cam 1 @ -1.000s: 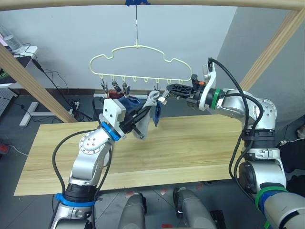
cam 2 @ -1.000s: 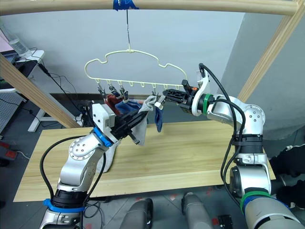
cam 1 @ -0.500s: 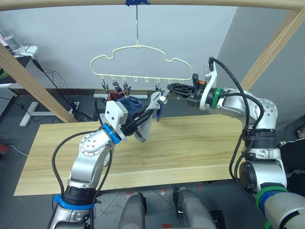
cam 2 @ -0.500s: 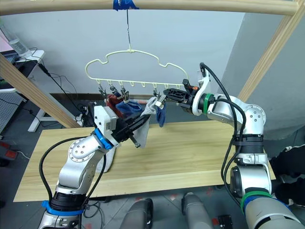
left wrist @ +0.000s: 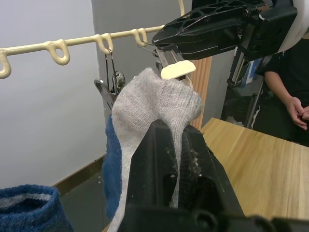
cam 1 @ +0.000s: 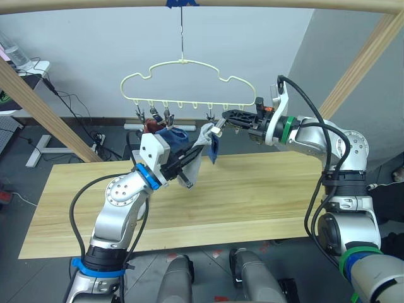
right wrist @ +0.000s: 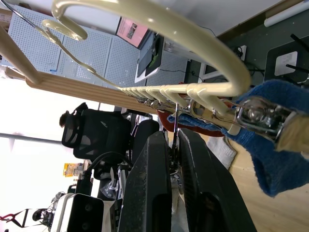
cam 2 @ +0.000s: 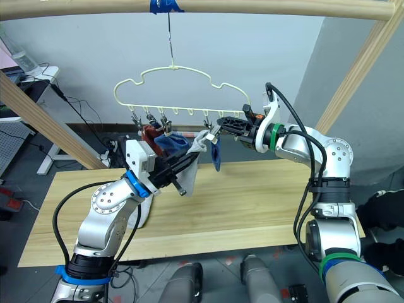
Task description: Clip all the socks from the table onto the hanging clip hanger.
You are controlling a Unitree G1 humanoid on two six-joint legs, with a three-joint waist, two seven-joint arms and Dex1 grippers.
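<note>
The pale yellow-green clip hanger [cam 1: 183, 63] hangs by its hook from the top pole. My right gripper [cam 1: 225, 118] is shut on one of its metal clips [left wrist: 166, 58], near the row's right end. Just below that clip my left gripper [left wrist: 175, 133] is shut on a light grey sock [left wrist: 159, 101], holding its top edge up against the clip. A blue sock [cam 1: 214, 148] hangs beside it. A rust red sock [cam 1: 151, 125] and another blue sock [cam 1: 172, 136] hang from the left clips. Another light grey sock [cam 2: 142, 209] lies on the table [cam 1: 265, 189] behind my left arm.
A round wooden pole frame [cam 1: 372, 53] surrounds the table, with slanted legs at left and right. A person in a black shirt [left wrist: 285, 92] stands beyond the table's right end. Cables and a desk [cam 1: 25, 69] sit at far left.
My left gripper has moved the grey sock slightly sideways, at the clip. The hanging blue sock has shifted a little to the right.
</note>
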